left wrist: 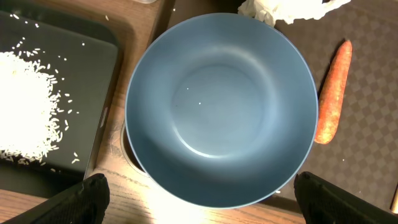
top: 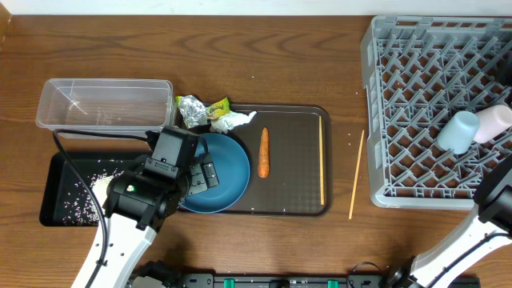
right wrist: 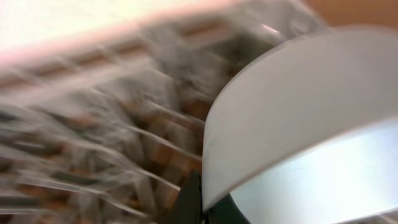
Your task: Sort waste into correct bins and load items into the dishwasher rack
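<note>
Overhead: dark-blue bowl (top: 232,168) overhangs serving tray (top: 296,180) left edge; carrot (top: 264,152) just beside.

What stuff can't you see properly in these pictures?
- Right wrist view: everything is blurred; the dishwasher rack is a smear, and the pale round thing up close can't be named.
- Right hand: only a dark blurred sliver there, so open or shut is unclear.
- Overhead: the left arm covers part of the dark-blue bowl and black tray.
- Left wrist view: the tissue is cut off by the top edge.
</note>
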`<act>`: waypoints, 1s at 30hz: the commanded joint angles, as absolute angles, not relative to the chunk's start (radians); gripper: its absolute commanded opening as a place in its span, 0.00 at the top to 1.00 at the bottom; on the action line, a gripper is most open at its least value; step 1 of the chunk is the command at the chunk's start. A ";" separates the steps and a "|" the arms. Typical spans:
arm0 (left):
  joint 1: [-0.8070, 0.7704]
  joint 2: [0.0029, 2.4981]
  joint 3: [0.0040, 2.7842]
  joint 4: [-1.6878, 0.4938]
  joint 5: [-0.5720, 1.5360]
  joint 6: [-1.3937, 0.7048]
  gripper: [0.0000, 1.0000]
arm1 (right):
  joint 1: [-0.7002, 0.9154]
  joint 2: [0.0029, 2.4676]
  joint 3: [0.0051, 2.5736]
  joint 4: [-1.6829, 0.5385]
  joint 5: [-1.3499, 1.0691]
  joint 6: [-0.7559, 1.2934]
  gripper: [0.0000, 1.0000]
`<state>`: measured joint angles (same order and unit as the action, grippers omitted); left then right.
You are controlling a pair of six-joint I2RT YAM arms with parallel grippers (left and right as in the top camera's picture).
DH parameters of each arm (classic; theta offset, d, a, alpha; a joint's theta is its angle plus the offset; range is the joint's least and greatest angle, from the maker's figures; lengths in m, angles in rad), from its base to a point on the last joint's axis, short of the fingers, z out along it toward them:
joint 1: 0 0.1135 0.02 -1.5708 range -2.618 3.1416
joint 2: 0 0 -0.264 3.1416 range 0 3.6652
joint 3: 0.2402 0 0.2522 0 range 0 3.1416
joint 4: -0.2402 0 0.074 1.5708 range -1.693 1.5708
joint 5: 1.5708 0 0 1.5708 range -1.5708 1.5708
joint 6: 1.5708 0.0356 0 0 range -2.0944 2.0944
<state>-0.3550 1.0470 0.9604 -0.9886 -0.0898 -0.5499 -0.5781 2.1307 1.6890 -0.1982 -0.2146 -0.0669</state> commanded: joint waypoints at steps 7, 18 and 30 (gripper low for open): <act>-0.352 1.045 0.973 -0.991 -0.109 -0.548 0.02 | -0.582 2.126 1.753 -0.146 -0.876 0.186 0.99; -0.352 1.045 0.973 -0.991 -0.109 -0.548 0.02 | -0.543 2.130 1.703 -0.138 -0.932 0.159 0.99; -0.352 1.045 0.973 -0.991 -0.109 -0.548 0.02 | -0.523 2.225 1.700 -0.146 -0.965 0.164 0.99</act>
<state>-0.3550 1.0470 0.9604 -0.9886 -0.0898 -0.5499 -0.5198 2.1815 1.7081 -0.1440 -0.9348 0.1535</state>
